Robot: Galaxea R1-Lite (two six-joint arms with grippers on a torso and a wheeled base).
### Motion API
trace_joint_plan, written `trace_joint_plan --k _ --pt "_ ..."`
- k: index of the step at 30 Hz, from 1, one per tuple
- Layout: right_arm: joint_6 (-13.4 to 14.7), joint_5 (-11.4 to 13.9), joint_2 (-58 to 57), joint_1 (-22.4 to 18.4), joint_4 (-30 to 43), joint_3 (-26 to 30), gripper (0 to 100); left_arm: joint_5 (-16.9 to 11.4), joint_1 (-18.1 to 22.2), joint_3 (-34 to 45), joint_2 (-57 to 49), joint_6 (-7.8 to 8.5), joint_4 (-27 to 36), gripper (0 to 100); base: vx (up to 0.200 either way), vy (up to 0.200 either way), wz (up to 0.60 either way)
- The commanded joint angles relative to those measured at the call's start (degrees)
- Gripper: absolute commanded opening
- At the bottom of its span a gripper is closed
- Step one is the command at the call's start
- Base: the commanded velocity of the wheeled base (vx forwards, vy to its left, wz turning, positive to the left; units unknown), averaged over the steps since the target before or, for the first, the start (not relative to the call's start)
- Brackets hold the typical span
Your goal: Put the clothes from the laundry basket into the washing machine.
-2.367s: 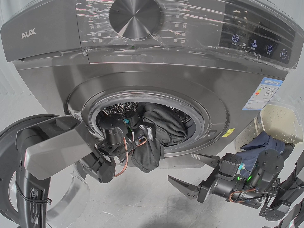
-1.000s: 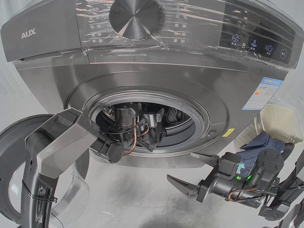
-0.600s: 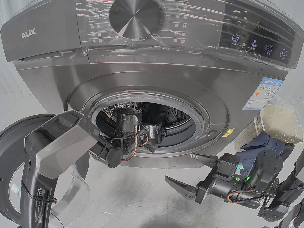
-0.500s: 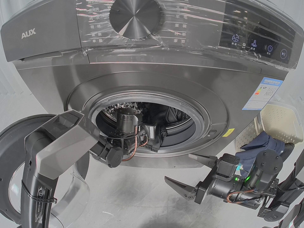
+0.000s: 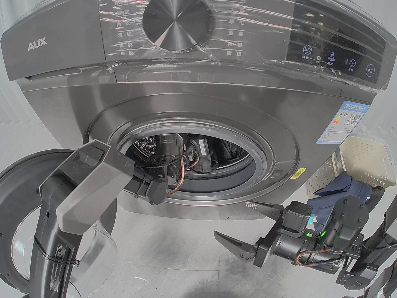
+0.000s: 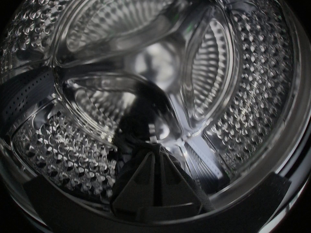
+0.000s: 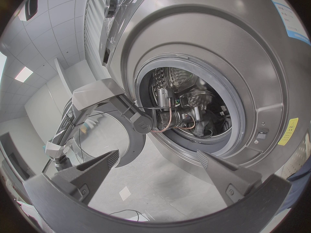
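The grey washing machine [image 5: 198,100] stands with its round opening [image 5: 264,162] uncovered. My left arm is inside the drum [image 6: 252,91]. My left gripper [image 6: 155,157] is shut on a dark garment [image 6: 139,127], which bunches at its fingertips low against the drum's back wall. From outside, dark cloth [image 5: 225,152] shows inside the opening beside my left wrist [image 5: 198,147]. My right gripper [image 5: 231,221] hangs open in front of the machine, below and right of the opening, with nothing between its fingers [image 7: 94,170]. The cream laundry basket [image 5: 368,158] holds a navy garment [image 5: 343,191].
The machine's door [image 5: 16,195] is swung open at the left, behind my left arm. Bare grey floor [image 5: 178,249] lies in front of the machine. The basket stands against the machine's right side, just behind my right arm.
My left arm has pushed deeper into the drum, carrying in the dark garment that earlier hung over the lower rim. My right gripper has barely shifted and stays open.
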Motion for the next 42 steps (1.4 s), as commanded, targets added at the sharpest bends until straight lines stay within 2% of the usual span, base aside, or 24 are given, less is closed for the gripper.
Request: trace_joint_plan --k 1,6,12,13,21,27,28,34,36,39,41,42 --pt "0.0 0.0 0.1 0.1 0.0 -0.1 100 3.3 0.8 -7.9 5.1 -1.00 -1.7 0 0.000 0.000 0.00" --pt "0.0 0.0 0.1 0.3 0.0 -0.3 100 3.9 1.0 -12.1 6.9 -1.00 -2.4 0 0.000 0.000 0.00" --pt "0.0 0.0 0.1 0.3 0.0 -0.3 100 3.9 0.9 -12.7 7.3 -0.91 -2.9 0 0.000 0.000 0.00" --pt "0.0 0.0 0.1 0.3 0.0 -0.3 100 3.9 0.9 -12.6 7.3 -0.91 -2.9 100 0.000 0.000 0.00" --pt "0.0 0.0 0.1 0.3 0.0 -0.2 100 3.9 0.2 -10.0 5.7 -1.00 -2.5 100 0.000 0.000 0.00" --pt "0.0 0.0 0.1 0.3 0.0 0.1 100 3.6 -2.0 -0.6 0.0 0.41 -2.7 100 0.000 0.000 0.00" --pt "0.0 0.0 0.1 0.3 0.0 0.3 100 3.4 -3.0 2.9 -2.1 1.37 -2.9 100 0.000 0.000 0.00" --pt "0.0 0.0 0.0 0.2 0.0 0.8 100 2.3 -6.6 17.5 -8.7 4.36 -6.1 100 0.000 0.000 0.00" --pt "0.0 0.1 -0.2 0.2 0.0 1.5 100 1.2 -8.5 24.8 -11.3 5.77 -9.8 100 0.000 0.000 0.00" --pt "0.0 0.5 -0.4 0.2 0.0 2.7 100 0.2 -10.5 32.8 -13.9 6.56 -14.0 100 0.000 0.000 0.00" --pt "0.0 0.5 -0.4 0.2 0.0 3.3 100 -0.3 -11.6 36.2 -15.3 6.56 -15.5 100 0.000 0.000 0.00" --pt "0.0 0.7 -0.5 0.3 0.0 4.0 100 -1.0 -12.7 40.6 -17.3 6.56 -17.3 100 0.000 0.000 0.00"
